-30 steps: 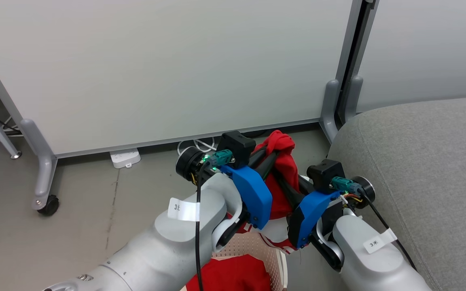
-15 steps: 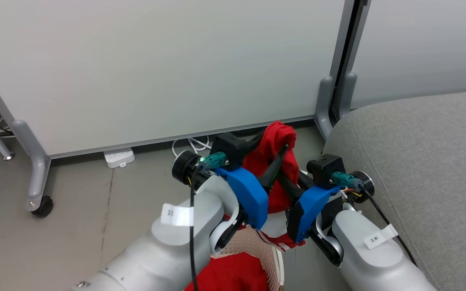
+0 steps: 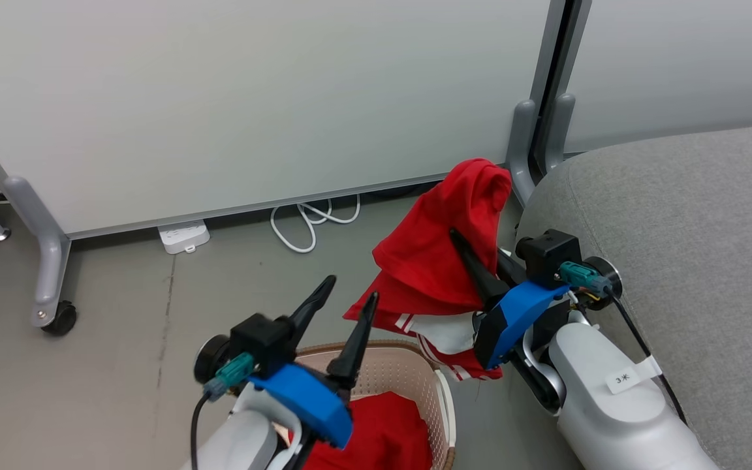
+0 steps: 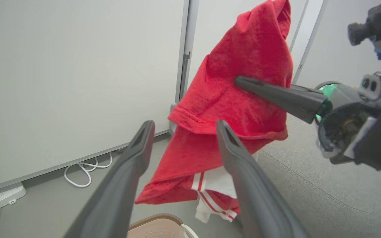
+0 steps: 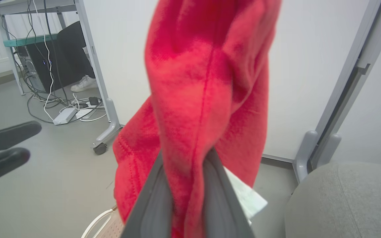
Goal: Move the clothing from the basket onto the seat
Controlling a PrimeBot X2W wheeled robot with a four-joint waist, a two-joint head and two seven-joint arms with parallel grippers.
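Red clothing [image 5: 207, 99] between pinched jaws

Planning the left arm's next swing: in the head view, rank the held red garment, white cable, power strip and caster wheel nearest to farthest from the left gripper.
1. red garment, just right of the left gripper
2. white cable, floor ahead
3. power strip, ahead and left
4. caster wheel, far left

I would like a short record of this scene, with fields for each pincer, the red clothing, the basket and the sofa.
left pincer: open, holding nothing, by the basket
right pincer: shut on the red garment, lifted clear of the basket
basket: on the floor, a second red garment inside
sofa: grey, at the robot's right, beside the lifted garment
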